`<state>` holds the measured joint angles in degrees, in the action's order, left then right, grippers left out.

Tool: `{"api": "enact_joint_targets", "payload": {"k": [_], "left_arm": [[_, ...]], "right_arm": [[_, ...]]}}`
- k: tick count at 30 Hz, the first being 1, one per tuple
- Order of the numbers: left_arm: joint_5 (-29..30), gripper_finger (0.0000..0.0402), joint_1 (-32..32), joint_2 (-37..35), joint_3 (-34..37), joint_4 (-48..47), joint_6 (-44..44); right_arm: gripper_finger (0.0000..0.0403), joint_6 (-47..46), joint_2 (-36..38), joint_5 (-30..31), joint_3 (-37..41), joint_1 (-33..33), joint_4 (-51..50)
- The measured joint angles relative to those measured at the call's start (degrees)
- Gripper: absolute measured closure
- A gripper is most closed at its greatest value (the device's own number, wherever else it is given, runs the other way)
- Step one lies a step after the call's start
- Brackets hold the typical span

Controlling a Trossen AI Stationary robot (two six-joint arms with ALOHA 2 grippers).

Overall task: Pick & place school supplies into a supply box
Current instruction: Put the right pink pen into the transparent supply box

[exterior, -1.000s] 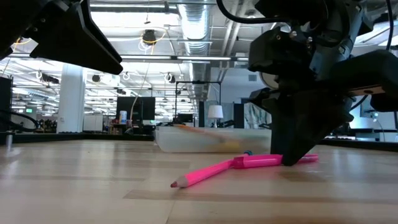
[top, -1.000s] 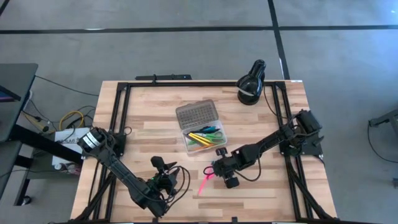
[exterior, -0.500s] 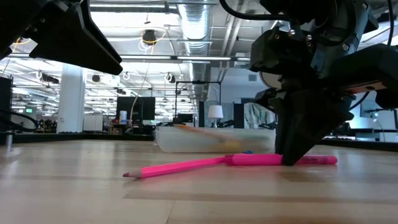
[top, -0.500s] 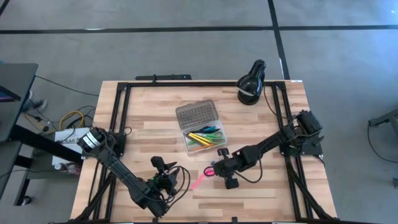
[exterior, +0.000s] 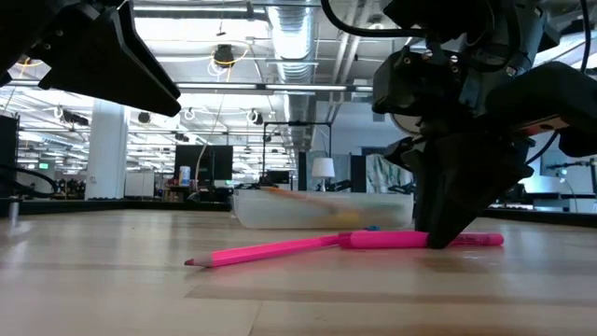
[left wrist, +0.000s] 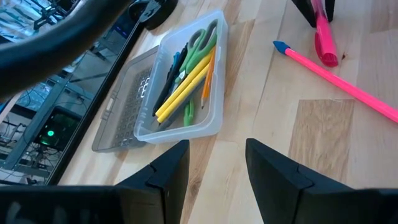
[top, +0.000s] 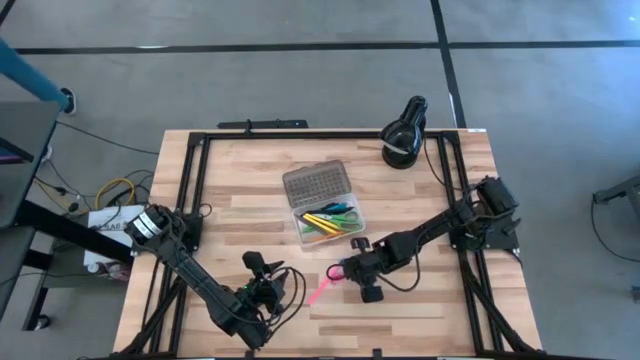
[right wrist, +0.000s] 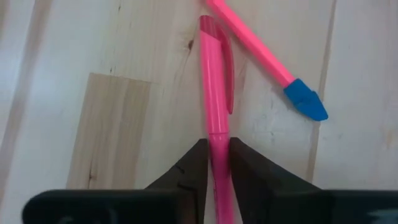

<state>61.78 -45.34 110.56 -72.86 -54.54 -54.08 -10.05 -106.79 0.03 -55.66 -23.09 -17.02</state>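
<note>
Pencil (exterior: 266, 250) swung flatter than a second back; your right gripper (right wrist: 216, 163) pinches pink pen (right wrist: 215, 81), left gripper (left wrist: 217, 163) fingers spread, no readable writing

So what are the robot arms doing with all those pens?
The right tool is down on the table with its fingers on either side of a pink pen, which lies flat on the wood. A pink pencil with a blue end lies right beside it. The clear box already holds green and yellow pens and green scissors, its lid flipped open. The left tool waits, open, near the table's front edge.
</note>
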Motion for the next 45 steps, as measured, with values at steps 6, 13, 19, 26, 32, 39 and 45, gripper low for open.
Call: {"api": "enact_joint_targets", "payload": {"k": [6, 13, 19, 26, 32, 39, 45], "left_arm": [[0.0, 0.0248, 0.0, 0.0, 0.0, 0.0, 0.0], [0.0, 0.0248, 0.0, 0.0, 0.0, 0.0, 0.0], [0.02, 0.0248, 0.0, 0.0, 0.0, 0.0, 0.02], [0.04, 0.0248, 0.0, 0.0, 0.0, 0.0, 0.04], [0.04, 0.0248, 0.0, 0.0, 0.0, 0.0, 0.04], [0.04, 0.0248, 0.0, 0.02, -0.02, 0.0, 0.02], [0.04, 0.0248, 0.0, 0.02, -0.01, 0.01, 0.0]], "right_arm": [[0.0372, -0.1, 0.12, -0.39, -0.05, -0.37, -0.98], [0.0389, -0.08, 0.16, -0.61, -0.11, -0.39, -1.48], [0.0378, -0.02, 0.2, -0.65, -0.13, -0.5, -2.13], [0.039, 1.47, 0.38, -0.42, -0.13, -0.81, -2.38], [0.0381, 1.47, 0.38, -0.22, -0.13, -0.9, -2.42], [0.0384, 1.49, 0.38, -0.2, -0.13, -0.9, -2.42], [0.0381, 1.51, 0.38, -0.19, -0.13, -0.9, -2.42]]}}
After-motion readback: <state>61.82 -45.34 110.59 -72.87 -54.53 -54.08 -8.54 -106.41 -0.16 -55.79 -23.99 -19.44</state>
